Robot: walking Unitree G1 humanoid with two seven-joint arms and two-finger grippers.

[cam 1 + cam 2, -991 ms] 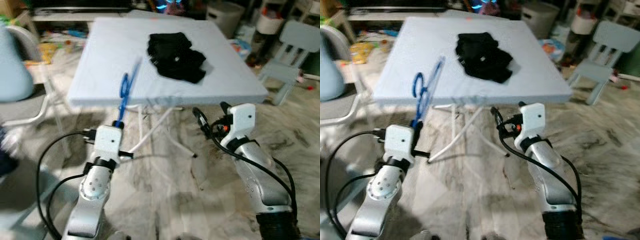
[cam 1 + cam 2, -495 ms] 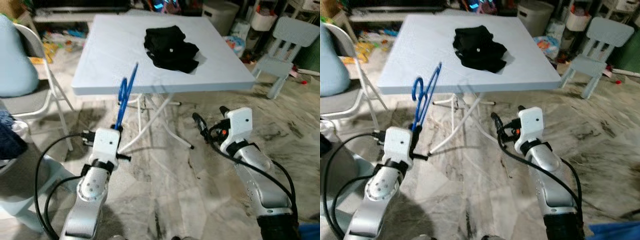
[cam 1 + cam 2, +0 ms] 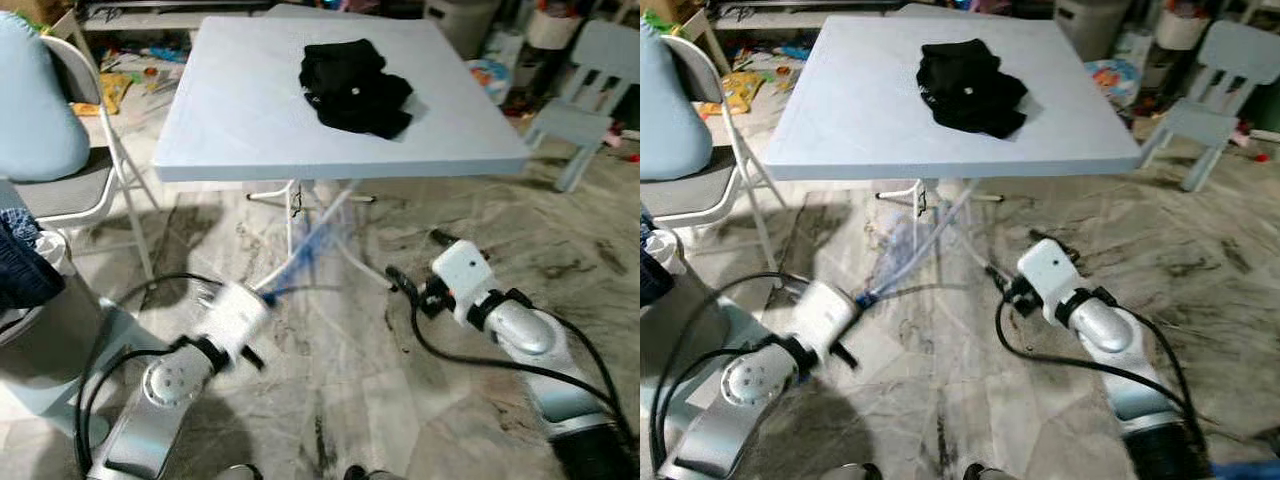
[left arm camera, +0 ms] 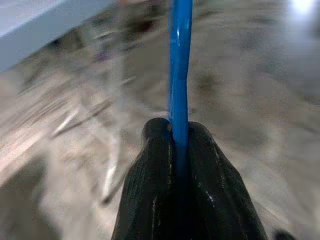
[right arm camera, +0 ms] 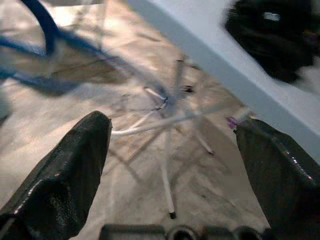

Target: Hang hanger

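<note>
My left gripper (image 4: 172, 131) is shut on the thin blue hanger (image 4: 179, 60). In the left eye view the hanger (image 3: 310, 248) is a motion-blurred streak. It slants up and to the right from my left gripper (image 3: 264, 296), in front of the table legs and below the tabletop edge. My right gripper (image 3: 415, 258) hangs open and holds nothing, low over the floor to the right of the hanger. Between its two fingers (image 5: 65, 180) in the right wrist view lie the white table legs and the floor.
A white folding table (image 3: 250, 110) stands ahead with a black garment (image 3: 355, 75) on it. To the left is a folding chair (image 3: 70, 190) and a bin with blue cloth (image 3: 20, 270). At the right stands a small pale blue chair (image 3: 590, 90). The floor is marbled tile.
My left arm has swung the hanger from upright to a slant pointing right under the table edge, blurring it. My right gripper has dropped lower and turned leftward.
</note>
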